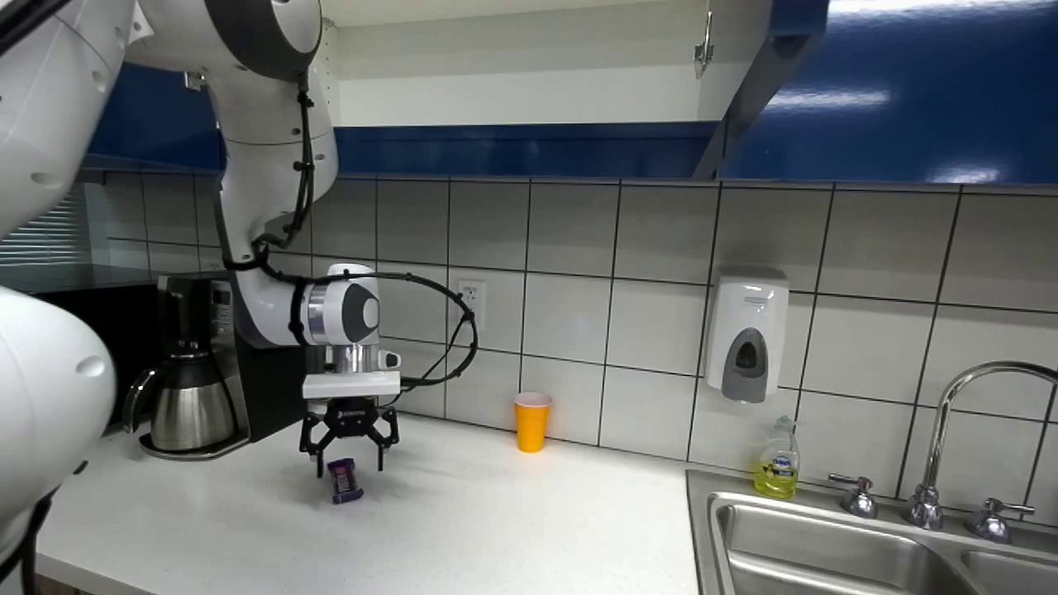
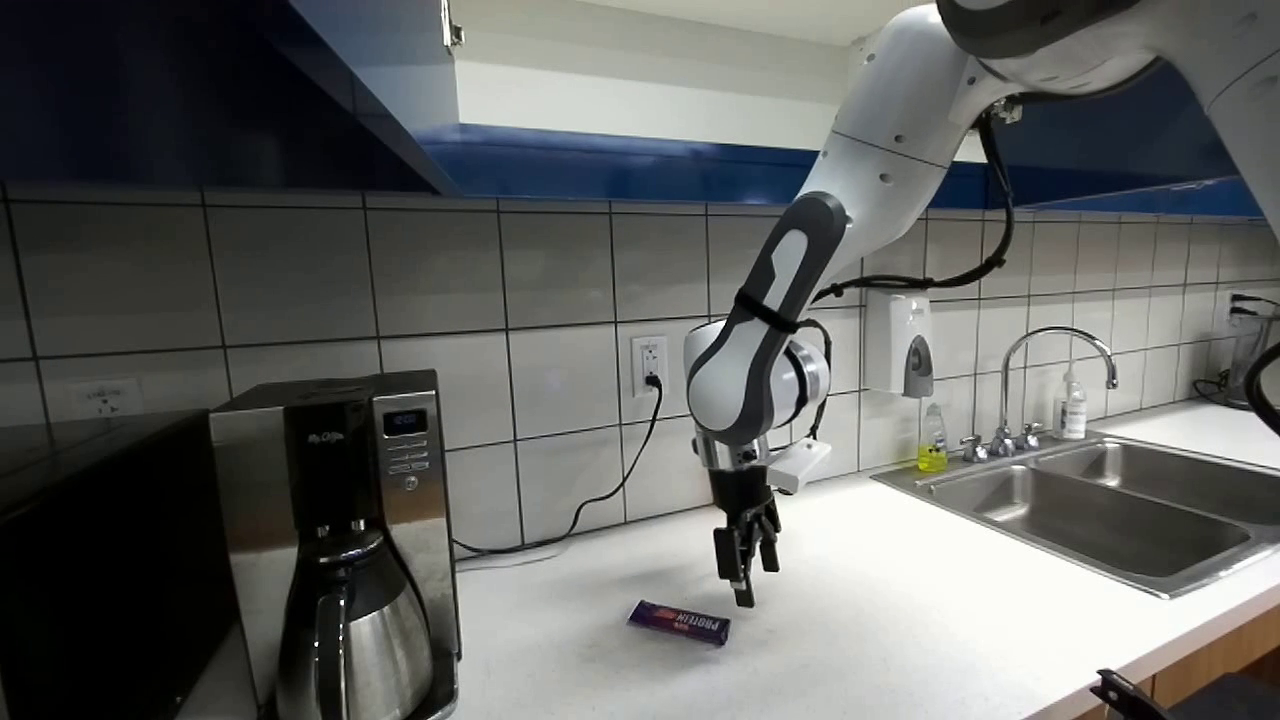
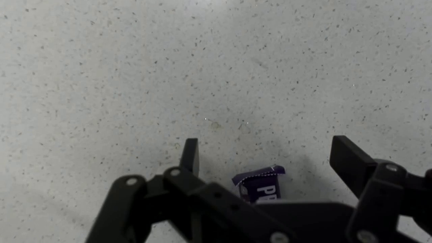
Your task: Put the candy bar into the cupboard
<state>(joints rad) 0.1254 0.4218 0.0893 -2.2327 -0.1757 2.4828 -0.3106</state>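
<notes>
The candy bar is a small dark purple wrapped packet lying flat on the white counter. It also shows in an exterior view with light lettering. In the wrist view one crimped end of the candy bar shows low between the fingers; the gripper body hides the rest. My gripper points down, open and empty, above the counter near the bar. Its fingers stand wide apart in the wrist view, not touching the bar. The cupboard hangs above, blue-fronted, opened, showing its white interior; it also shows in an exterior view.
A cupboard door stands swung outward. A coffee maker with a steel carafe stands beside a black appliance. An orange cup stands near the tiled wall. A sink, dish soap and wall dispenser are at the far side.
</notes>
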